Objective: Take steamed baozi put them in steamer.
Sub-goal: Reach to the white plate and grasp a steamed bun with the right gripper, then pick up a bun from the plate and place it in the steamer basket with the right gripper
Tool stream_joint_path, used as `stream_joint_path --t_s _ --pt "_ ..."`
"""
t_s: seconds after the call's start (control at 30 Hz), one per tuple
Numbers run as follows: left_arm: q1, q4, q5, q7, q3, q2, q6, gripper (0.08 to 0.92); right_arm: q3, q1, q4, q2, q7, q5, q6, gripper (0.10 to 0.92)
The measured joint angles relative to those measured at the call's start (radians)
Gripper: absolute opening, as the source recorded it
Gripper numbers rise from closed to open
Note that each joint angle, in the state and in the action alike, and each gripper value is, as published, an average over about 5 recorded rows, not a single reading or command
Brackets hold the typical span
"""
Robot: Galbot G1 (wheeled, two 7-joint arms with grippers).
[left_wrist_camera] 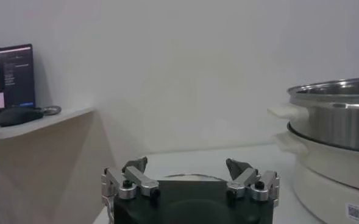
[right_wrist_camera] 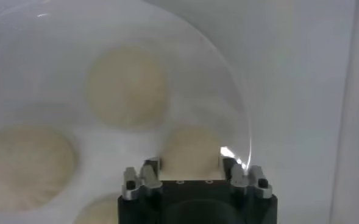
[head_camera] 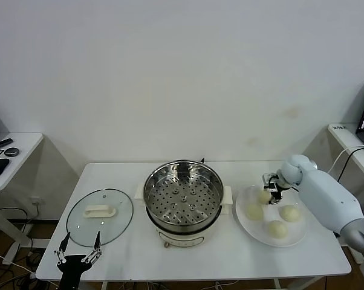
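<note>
right pincer point(right_wrist_camera: 191, 165) reaching down over plate point(head_camera: 247, 225), fingers pinching rear baozi point(right_wrist_camera: 190, 149); left pincer point(head_camera: 79, 254) spread, parked low.

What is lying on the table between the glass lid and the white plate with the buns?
The steamer stands between the glass lid and the white plate; the head view shows this. Its perforated tray holds no baozi.

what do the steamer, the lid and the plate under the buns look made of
Steamer: likely polished stainless steel, mirror-bright walls and a perforated tray, on a white, probably plastic, base.
Lid: apparently clear glass, the table shows through it, with a white handle.
Plate: glossy white, ceramic or plastic; the look leaves it open.
</note>
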Motion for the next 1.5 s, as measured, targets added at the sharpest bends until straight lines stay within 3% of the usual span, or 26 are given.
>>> stream_joint_path --t_s 0.3,0.73,1.1,1.5 --pt "0.005 -0.009 -0.001 0.000 0.000 0.006 0.000 0.823 -0.051 0.055 0.067 -0.048 -0.010 0.082 -0.017 0.450" --pt "-0.007 -0.030 -0.011 0.005 0.004 0.032 0.008 0.823 -0.277 0.383 0.258 -0.108 -0.036 0.372 0.015 0.450" --pt "-0.005 -0.061 -0.018 0.008 -0.014 0.037 0.016 0.823 -0.526 0.614 0.316 0.051 -0.025 0.574 0.169 0.458" --pt "0.020 -0.105 -0.018 0.009 -0.057 0.023 0.024 0.823 -0.664 0.632 0.243 0.288 -0.004 0.471 0.438 0.484"
